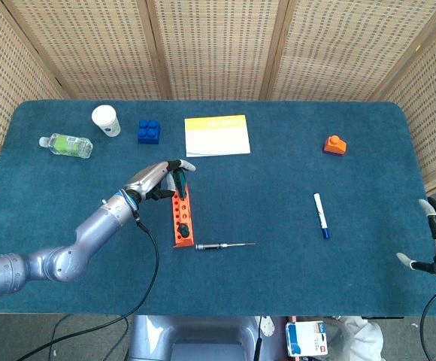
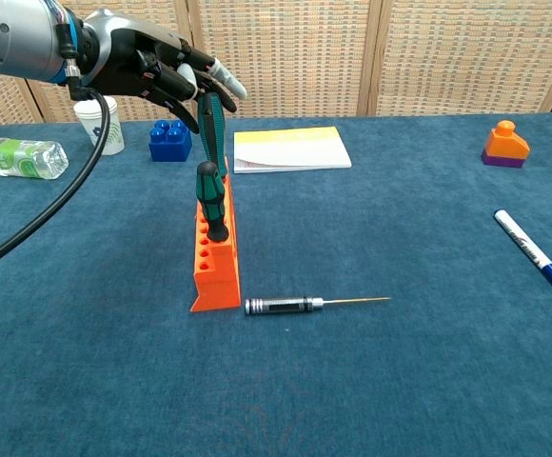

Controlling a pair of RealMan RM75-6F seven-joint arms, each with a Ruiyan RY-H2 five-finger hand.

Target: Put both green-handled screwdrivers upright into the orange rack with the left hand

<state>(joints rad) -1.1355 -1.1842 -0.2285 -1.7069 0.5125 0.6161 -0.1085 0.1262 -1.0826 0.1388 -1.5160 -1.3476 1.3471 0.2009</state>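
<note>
Left hand (image 2: 147,67) fingers (image 2: 221,78) spread by taller screwdriver (image 2: 213,129), grip unclear, blue tablecloth (image 1: 278,271), wicker screens (image 1: 218,45).

Deep blue fabric table cover (image 2: 400,381). Orange plastic rack (image 2: 215,267) holding two green-and-black-handled screwdrivers (image 2: 210,195). Black-handled metal precision driver (image 2: 300,305). Yellow-and-white notepad (image 2: 290,149). Blue plastic building block (image 2: 169,140). White marker pen, blue cap (image 2: 531,248). Orange-and-purple block (image 2: 502,145). White paper cup, green print (image 2: 102,126).
</note>
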